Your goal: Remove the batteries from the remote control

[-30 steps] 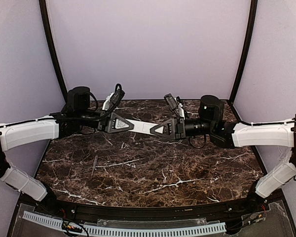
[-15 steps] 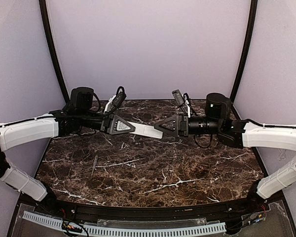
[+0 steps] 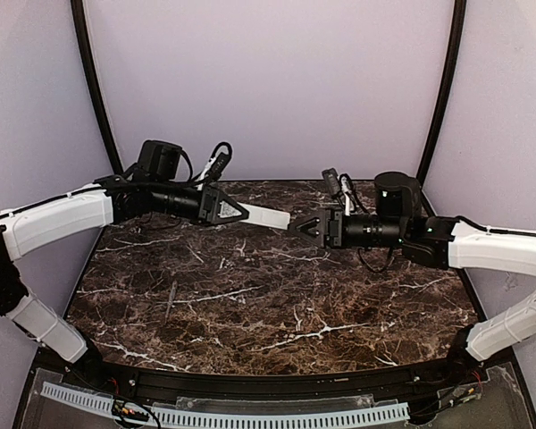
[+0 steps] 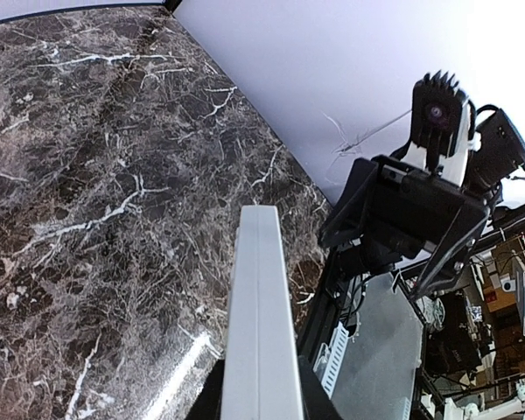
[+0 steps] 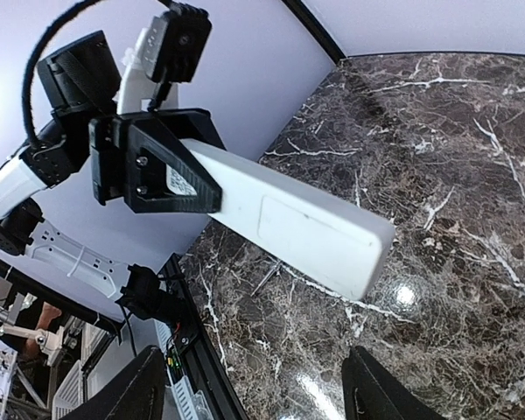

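Note:
The remote control [image 3: 266, 217] is a slim white handset held in the air over the back of the table, and my left gripper [image 3: 238, 213] is shut on its left end. In the left wrist view the remote control [image 4: 261, 315] runs edge-on away from the jaws. The right wrist view shows the remote control [image 5: 289, 223] with a closed rectangular panel [image 5: 304, 230] on the face turned this way. My right gripper [image 3: 302, 227] stands open just right of the remote's free end, apart from it, nothing between its fingers [image 5: 374, 389]. The batteries are hidden.
A thin grey stick [image 3: 171, 299] lies on the dark marble table [image 3: 277, 304] at the left front. Purple walls and black corner posts close in the back and sides. A black rail and white cable tray [image 3: 223, 416] run along the near edge.
My right gripper has opened, let go of the remote's right end and drawn back to the right. The left arm has lowered the remote and carried it a little toward the back.

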Controlling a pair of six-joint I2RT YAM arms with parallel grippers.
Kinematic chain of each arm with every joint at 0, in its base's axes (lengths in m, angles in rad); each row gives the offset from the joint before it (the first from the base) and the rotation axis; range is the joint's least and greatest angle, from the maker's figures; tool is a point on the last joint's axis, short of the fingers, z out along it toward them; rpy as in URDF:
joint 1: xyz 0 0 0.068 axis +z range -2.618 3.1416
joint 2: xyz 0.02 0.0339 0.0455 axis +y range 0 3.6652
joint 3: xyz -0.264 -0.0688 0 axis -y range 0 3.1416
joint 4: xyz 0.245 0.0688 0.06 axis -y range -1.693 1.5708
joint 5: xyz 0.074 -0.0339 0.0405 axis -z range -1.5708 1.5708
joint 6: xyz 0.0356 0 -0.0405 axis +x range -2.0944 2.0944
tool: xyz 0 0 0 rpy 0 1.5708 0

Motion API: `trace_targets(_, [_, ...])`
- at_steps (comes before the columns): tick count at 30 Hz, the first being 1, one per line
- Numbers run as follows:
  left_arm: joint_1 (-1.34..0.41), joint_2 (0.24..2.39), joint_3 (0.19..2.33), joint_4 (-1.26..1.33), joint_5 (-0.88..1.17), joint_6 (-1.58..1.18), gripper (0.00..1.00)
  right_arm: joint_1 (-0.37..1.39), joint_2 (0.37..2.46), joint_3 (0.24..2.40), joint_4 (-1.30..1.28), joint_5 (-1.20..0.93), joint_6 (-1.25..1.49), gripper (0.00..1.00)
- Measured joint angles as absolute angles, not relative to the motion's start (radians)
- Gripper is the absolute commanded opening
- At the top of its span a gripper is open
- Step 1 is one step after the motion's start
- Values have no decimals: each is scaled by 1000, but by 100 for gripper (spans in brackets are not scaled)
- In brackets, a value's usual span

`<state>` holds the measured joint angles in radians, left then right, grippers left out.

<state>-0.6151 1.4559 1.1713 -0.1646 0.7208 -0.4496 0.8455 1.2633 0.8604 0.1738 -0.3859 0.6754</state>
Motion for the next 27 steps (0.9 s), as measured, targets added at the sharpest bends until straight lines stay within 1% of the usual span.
trace_targets(6, [-603, 1538, 1241, -147, 758, -511, 0, 846, 1309, 898, 111, -341, 702, 70])
trace_targets(12, [-586, 1624, 1235, -51, 867, -628, 0, 843, 1312, 929, 59, -289, 729, 77])
trace_targets(19, [-580, 1627, 1138, 207, 992, -799, 0, 837, 1312, 944, -9, -253, 762, 81])
trace_targets(27, [-580, 1629, 1123, 251, 1024, -853, 0, 837, 1328, 995, -39, -252, 776, 81])
